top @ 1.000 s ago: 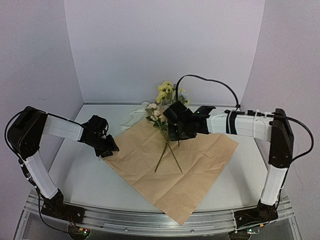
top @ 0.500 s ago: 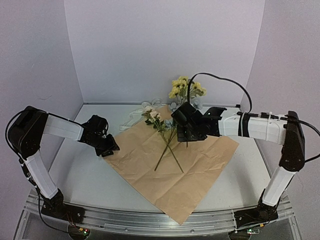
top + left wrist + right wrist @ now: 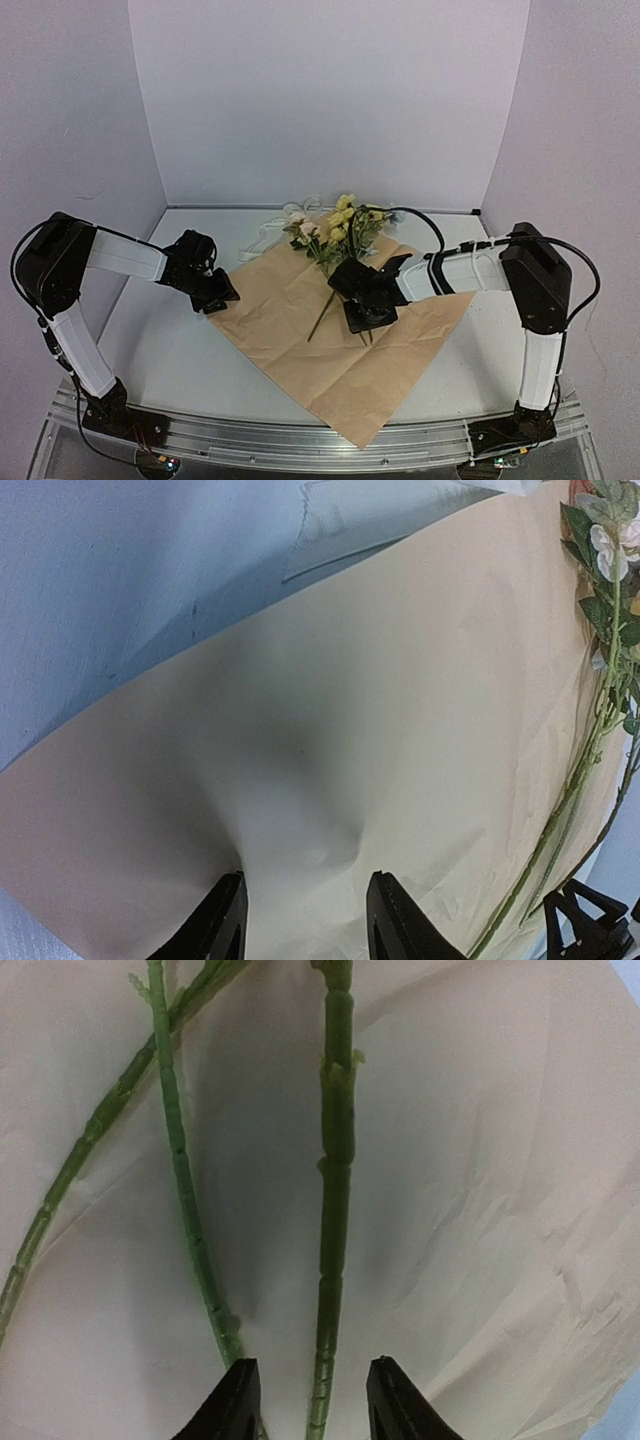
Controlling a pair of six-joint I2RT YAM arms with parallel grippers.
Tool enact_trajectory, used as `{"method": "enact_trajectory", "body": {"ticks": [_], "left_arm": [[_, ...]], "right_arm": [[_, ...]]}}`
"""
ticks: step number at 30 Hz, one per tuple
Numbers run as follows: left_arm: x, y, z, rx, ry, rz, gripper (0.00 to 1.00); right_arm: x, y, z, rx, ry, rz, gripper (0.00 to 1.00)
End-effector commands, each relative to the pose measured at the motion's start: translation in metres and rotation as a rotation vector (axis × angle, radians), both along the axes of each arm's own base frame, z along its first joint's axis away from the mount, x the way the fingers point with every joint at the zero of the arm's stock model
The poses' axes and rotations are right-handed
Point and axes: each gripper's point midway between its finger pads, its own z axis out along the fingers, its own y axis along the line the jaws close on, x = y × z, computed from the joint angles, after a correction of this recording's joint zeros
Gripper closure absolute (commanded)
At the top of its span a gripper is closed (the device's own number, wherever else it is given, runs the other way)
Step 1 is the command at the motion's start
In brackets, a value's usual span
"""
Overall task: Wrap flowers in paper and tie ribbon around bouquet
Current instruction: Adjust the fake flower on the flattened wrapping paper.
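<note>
Landing flowers (image 3: 340, 224): now down on paper (image 3: 300, 350).
Right jaws: sprung apart, stem (image 3: 335, 1160) freed.
Left jaws: apart, on paper.
Wrap: likely next.

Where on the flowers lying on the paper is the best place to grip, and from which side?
Grip the flowers low on the bare stems, coming down from above with jaws across them. There the stems lie flat on the paper, thin and close together; the blooms at the far end are bulky and soft.

The flowers (image 3: 335, 232) lie on the tan paper (image 3: 300, 345). The right gripper (image 3: 366, 313) hangs low over their stems.
</note>
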Motion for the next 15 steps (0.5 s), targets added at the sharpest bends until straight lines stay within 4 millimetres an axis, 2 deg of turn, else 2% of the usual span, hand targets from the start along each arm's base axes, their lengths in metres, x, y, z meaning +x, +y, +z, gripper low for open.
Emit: {"method": "enact_trajectory", "body": {"ticks": [1,4,6,10,15], "left_arm": [[-0.004,0.004,-0.009,0.028,0.033,-0.005,0.57],[-0.004,0.004,-0.008,0.025,0.031,-0.006,0.56],[-0.004,0.004,-0.008,0.024,0.032,-0.003,0.56],[-0.004,0.004,-0.007,0.021,0.031,-0.005,0.56],[-0.004,0.004,-0.005,0.024,0.029,-0.01,0.56]], "right_arm": [[0.016,0.029,0.041,0.116,-0.062,0.021,0.49],[0.028,0.043,0.054,0.144,-0.063,0.037,0.48],[0.037,0.054,0.053,0.137,-0.055,0.052,0.51],[0.054,0.071,0.034,0.127,-0.013,0.072,0.59],[0.074,0.07,0.016,0.107,0.008,0.055,0.61]]}}
